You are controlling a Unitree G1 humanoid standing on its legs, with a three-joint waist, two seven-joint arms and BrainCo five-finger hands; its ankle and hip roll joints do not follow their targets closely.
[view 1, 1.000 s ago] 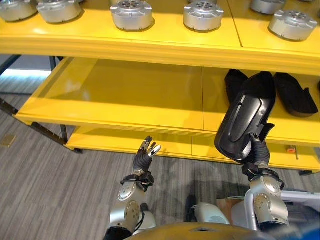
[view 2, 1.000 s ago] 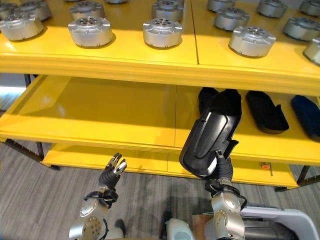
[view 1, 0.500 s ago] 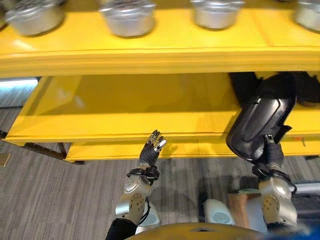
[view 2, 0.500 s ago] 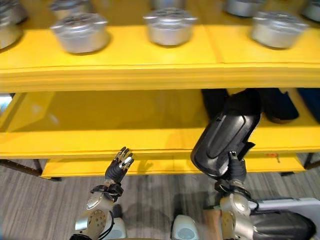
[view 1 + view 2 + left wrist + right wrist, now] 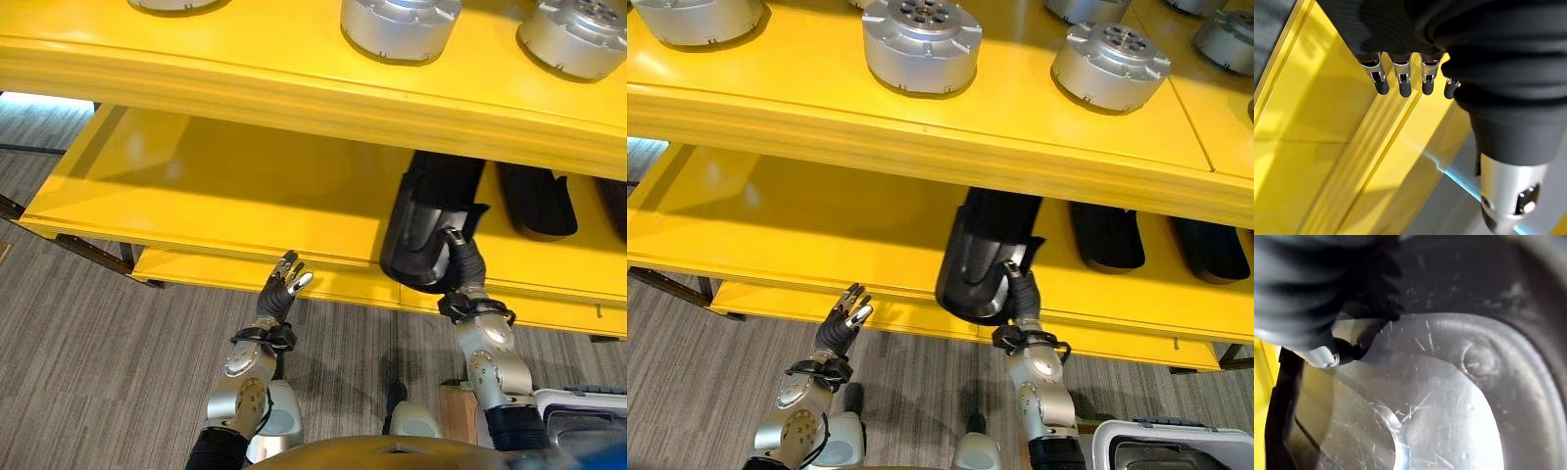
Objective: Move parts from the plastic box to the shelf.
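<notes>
Black moulded part point(image 5: 982, 262) is held by the right hand point(image 5: 1021, 290), fingers wrapped round its near end; upper half is tucked under the lip of the top shelf point(image 5: 921, 147), lower half overhangs the front edge of the middle shelf point(image 5: 803, 230); part is tilted, near end low, far end hidden by the top shelf; in the right wrist view its glossy scratched surface point(image 5: 1449, 396) is seen right against the hand's ribbed cover point(image 5: 1308, 289), a dark fingertip point(image 5: 1349, 351) pressed onto it.

Two more black parts are laid on the middle shelf to the right of the held one: one just beside it point(image 5: 1105, 235), another further right point(image 5: 1211, 249); both flat, apart from each other.

Left hand point(image 5: 279, 292) is raised in front of the lower shelf edge point(image 5: 196, 269), holding nothing; fingers point(image 5: 1400, 83) are seen straight and side by side in the left wrist view, thumb apart, not touching the yellow board.

Silver round parts are seen on the top shelf: one centre point(image 5: 921, 44), one right of it point(image 5: 1110, 66), one at the left corner point(image 5: 696, 18), another at the far right edge point(image 5: 1227, 37).

White plastic box point(image 5: 1156, 446) is partly seen at the lower right on the grey floor point(image 5: 686, 362), well apart from the left hand; contents cannot be told.
</notes>
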